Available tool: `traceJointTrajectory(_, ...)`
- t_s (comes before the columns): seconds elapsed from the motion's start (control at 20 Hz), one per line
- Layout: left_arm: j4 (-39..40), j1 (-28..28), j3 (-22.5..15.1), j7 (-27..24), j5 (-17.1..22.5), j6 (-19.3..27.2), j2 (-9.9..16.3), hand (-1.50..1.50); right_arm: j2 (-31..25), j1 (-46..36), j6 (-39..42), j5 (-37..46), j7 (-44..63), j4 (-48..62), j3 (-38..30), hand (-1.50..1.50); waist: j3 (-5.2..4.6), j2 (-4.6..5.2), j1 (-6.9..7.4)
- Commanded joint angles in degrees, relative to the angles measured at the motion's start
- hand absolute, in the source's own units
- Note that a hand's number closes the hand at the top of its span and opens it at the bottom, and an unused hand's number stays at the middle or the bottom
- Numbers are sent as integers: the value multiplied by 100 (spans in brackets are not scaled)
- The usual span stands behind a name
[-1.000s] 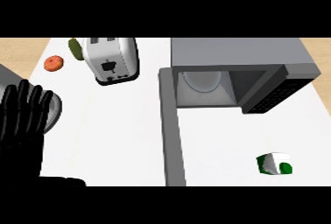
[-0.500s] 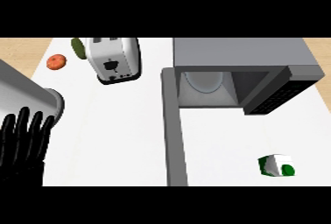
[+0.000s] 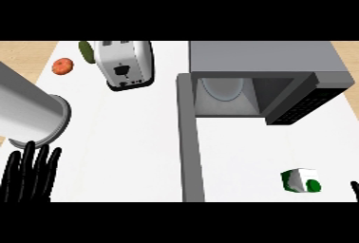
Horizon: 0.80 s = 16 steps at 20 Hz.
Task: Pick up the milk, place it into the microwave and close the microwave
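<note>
The milk [image 3: 301, 181], a small white carton with green markings, lies on the white counter at the lower right, in front of the microwave. The grey microwave [image 3: 280, 61] stands at the back right with its cavity open and a glass turntable [image 3: 224, 88] showing inside. Its door [image 3: 189, 147] is swung out toward me and seen edge-on. My left hand [image 3: 29, 176] is at the lower left, fingers straight and pointing up, holding nothing. Only a black sliver of my right hand [image 3: 354, 189] shows at the right edge, just right of the milk.
A silver toaster [image 3: 125, 64] stands at the back left, with a green item [image 3: 85, 51] behind it and an orange-red fruit [image 3: 63, 66] to its left. A grey cylindrical object with a round base stands at the left edge. The counter's left edge [image 3: 49, 66] borders a wooden floor.
My left hand has slid down to the lower left corner and more of the grey cylindrical object at the left now shows. A sliver of my right hand has appeared at the right edge.
</note>
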Motion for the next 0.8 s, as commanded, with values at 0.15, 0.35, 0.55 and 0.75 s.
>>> traceJointTrajectory(0.15,-10,830,-255,-743,-240,-213,-35,-150,121,-384,-100,387,-680,1112,-124,-150,-1,-1,19)
traceJointTrajectory(0.35,24,709,-324,-635,-131,-180,-35,-150,111,-1215,-590,571,-1101,2332,-443,-150,2,6,37)
traceJointTrajectory(0.55,501,579,-555,-1041,-351,142,-36,-150,20,-1165,-661,631,-1382,2799,-493,-150,0,8,2)
traceJointTrajectory(0.75,219,996,-339,-1022,-187,-409,67,-150,-41,-1949,-1076,847,-1909,4187,-767,-150,4,8,49)
